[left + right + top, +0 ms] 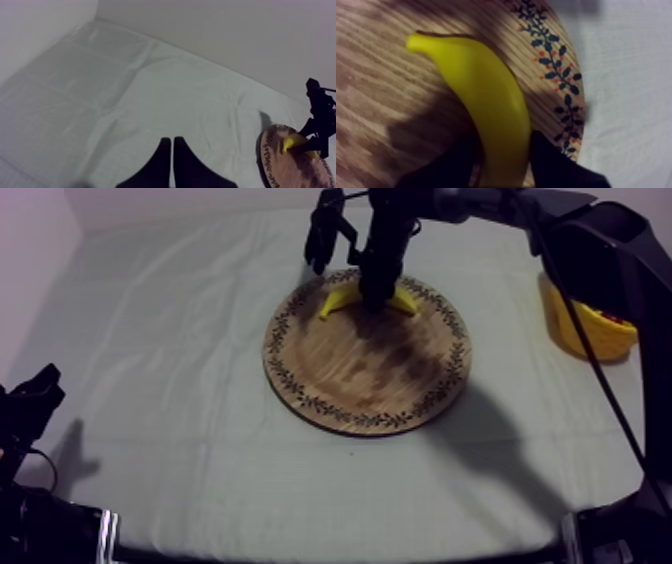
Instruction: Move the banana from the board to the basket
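Note:
The yellow banana (pixel 336 301) lies at the far edge of the round wooden board (pixel 370 378). My right gripper (pixel 376 294) comes straight down on the banana's middle. In the right wrist view its black fingers (pixel 556 165) stand on both sides of the banana (pixel 486 95), which rests on the board (pixel 386 75) near the patterned rim. My left gripper (pixel 30 403) sits low at the table's left edge, and its fingers (pixel 172 142) lie together as a narrow wedge with nothing in them. From there the banana (pixel 290 144) and board (pixel 292 170) show far off under the other arm.
The yellow basket (pixel 590 328) stands at the far right of the table, to the right of the board. Grey-white cloth (pixel 160 358) stretches bare between the board and my left arm. A wall rises behind the table.

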